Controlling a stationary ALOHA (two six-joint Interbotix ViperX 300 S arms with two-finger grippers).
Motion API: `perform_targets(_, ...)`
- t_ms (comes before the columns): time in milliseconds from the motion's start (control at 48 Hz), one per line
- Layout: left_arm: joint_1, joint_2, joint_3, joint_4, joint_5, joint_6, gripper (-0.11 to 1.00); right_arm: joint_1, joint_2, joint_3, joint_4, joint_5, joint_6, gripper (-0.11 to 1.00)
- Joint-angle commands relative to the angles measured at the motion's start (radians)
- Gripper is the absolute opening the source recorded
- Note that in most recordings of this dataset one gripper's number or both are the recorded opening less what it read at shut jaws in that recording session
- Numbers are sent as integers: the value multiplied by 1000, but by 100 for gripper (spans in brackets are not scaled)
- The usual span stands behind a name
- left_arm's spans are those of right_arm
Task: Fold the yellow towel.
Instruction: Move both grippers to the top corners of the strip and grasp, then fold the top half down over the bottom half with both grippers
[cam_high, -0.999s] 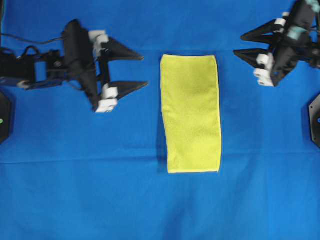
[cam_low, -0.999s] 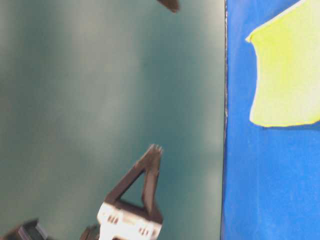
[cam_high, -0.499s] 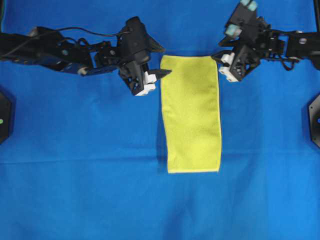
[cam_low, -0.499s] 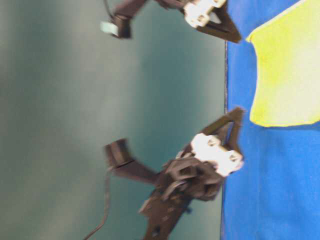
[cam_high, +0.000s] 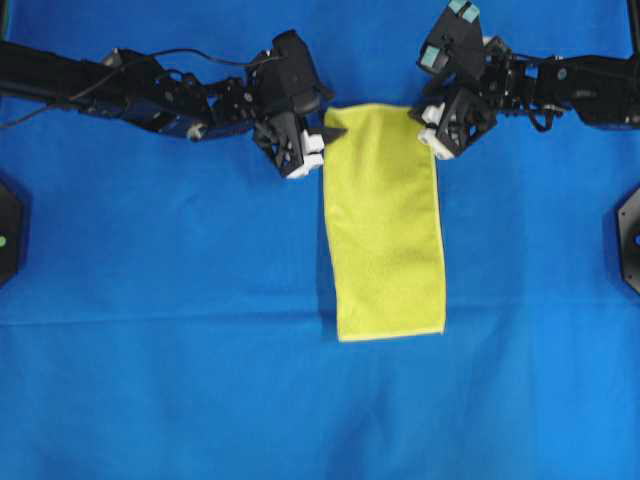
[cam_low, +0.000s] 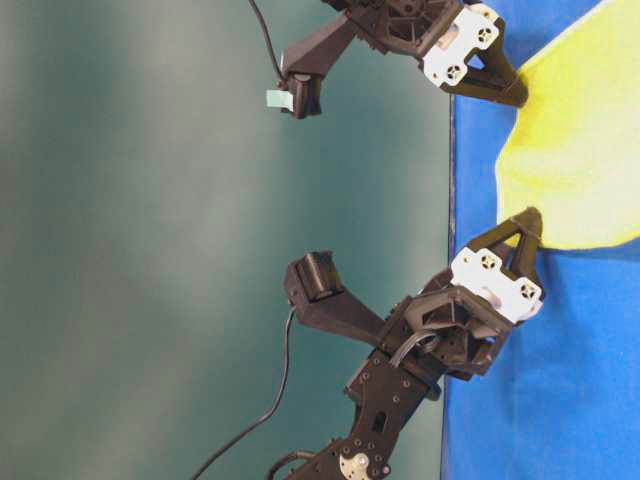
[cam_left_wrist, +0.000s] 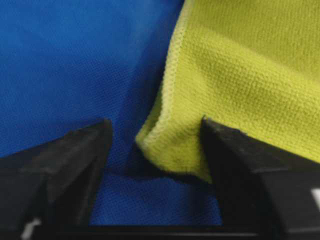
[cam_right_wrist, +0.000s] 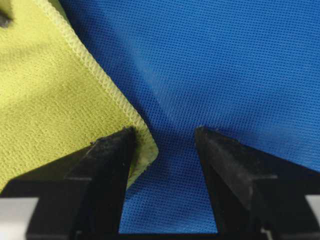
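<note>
Jaws apart, the left gripper (cam_high: 325, 138) and right gripper (cam_high: 428, 128) are straddling the far corners of the yellow towel (cam_high: 385, 225), lying half-folded on the blue cloth (cam_high: 160, 300), apparently to pinch them for another fold

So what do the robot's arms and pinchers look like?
Both arms are black, bony-looking metal with thin black cables looping along them. The left gripper and right gripper each have two pointed black fingers on white blocks. A small teal tag sits on the right arm.
</note>
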Motion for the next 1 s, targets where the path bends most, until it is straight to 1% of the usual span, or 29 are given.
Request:
perform_targets(0,6,-8,-9,0,6,5,60,3,-5,-2,-2,2,-2,56)
perform_targets(42,6,-8,-9,0,6,11,50,11,-5,0,-2,5,-2,53)
perform_targets(83,6,-8,-9,0,8,12,40,18,-5,3,-2,6,-2,46)
perform_targets(146,6,-9,-9,0,8,15,23,31,-8,6,-2,8,-3,31)
perform_targets(187,8,-8,-11,0,8,17,13,34,-9,11,-2,11,-3,18)
perform_targets(229,11,-8,-11,0,9,17,6,34,-12,14,-2,11,-3,7)
perform_targets(250,12,-9,-11,0,8,17,4,34,-14,15,-2,11,-3,4)
perform_targets(416,21,-12,-17,2,12,18,5,31,-26,17,-2,17,6,4)
perform_targets(541,29,-20,-38,2,48,26,5,21,-58,11,-2,46,8,4)
perform_targets(604,32,-26,-54,2,75,46,4,14,-81,11,0,61,8,4)
perform_targets(770,41,-54,-101,2,135,135,4,-12,-144,14,-3,97,0,4)
perform_targets(874,54,-63,-123,2,152,144,4,-25,-169,18,-3,98,-2,4)
perform_targets(978,63,-67,-129,2,155,144,5,-28,-176,18,-15,98,-2,4)
